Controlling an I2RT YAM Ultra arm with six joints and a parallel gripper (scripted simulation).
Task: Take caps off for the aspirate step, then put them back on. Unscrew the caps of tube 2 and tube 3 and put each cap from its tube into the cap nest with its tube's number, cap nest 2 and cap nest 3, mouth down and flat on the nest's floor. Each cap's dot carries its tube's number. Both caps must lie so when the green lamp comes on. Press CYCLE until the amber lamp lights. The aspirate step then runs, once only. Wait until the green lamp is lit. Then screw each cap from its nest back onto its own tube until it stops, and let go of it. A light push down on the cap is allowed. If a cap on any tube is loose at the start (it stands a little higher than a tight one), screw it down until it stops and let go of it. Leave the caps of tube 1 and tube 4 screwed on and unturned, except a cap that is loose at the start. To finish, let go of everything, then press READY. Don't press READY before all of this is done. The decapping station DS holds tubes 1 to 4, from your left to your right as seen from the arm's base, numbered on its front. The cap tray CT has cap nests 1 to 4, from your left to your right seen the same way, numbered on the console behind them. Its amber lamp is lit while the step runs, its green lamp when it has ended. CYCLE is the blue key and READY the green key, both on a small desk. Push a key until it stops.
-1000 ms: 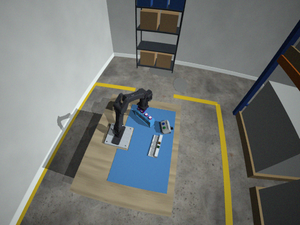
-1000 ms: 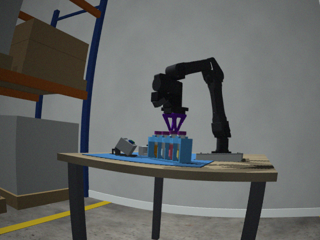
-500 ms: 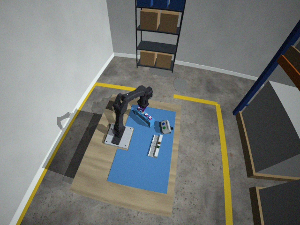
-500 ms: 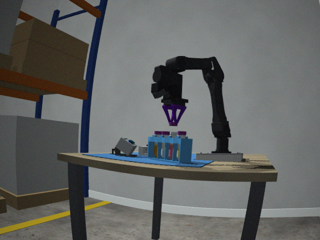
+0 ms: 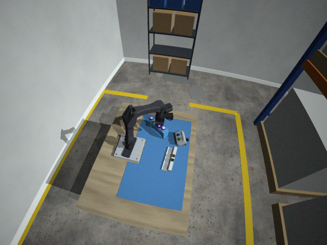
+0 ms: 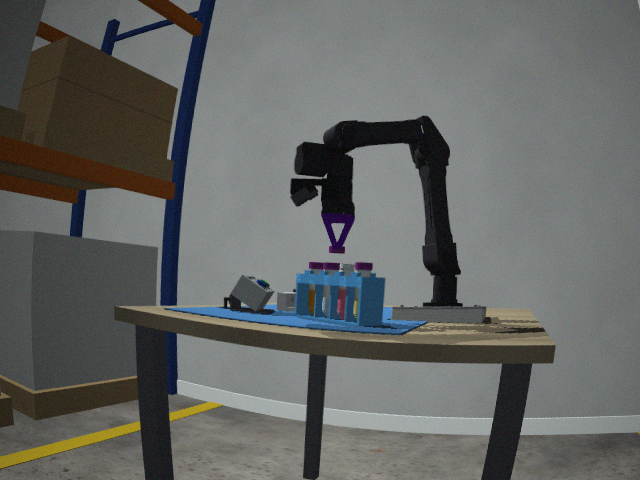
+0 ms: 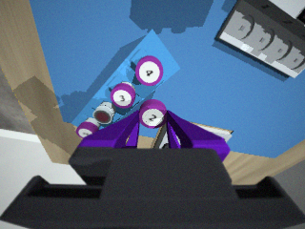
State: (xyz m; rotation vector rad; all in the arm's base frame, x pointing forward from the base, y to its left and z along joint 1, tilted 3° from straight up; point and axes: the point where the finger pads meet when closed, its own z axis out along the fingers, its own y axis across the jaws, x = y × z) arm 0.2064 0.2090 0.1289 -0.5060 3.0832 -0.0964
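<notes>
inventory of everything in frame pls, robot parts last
Table: 1, wood, centre.
Mat: 1, blue, on table.
Decapping station: 1, blue, on mat near arm.
Capped tubes: 3, purple caps, in station.
Open tube: 1, uncapped, in station.
Cap 2: 1, purple, held above station.
Cap tray: 1, grey, on mat.
Key desk: 1, grey, blue and green keys.
Shelf rack: 1, dark, boxes, back wall.
Arm: 1, black.
End effector: 1, purple fingers, shut on cap 2.
</notes>
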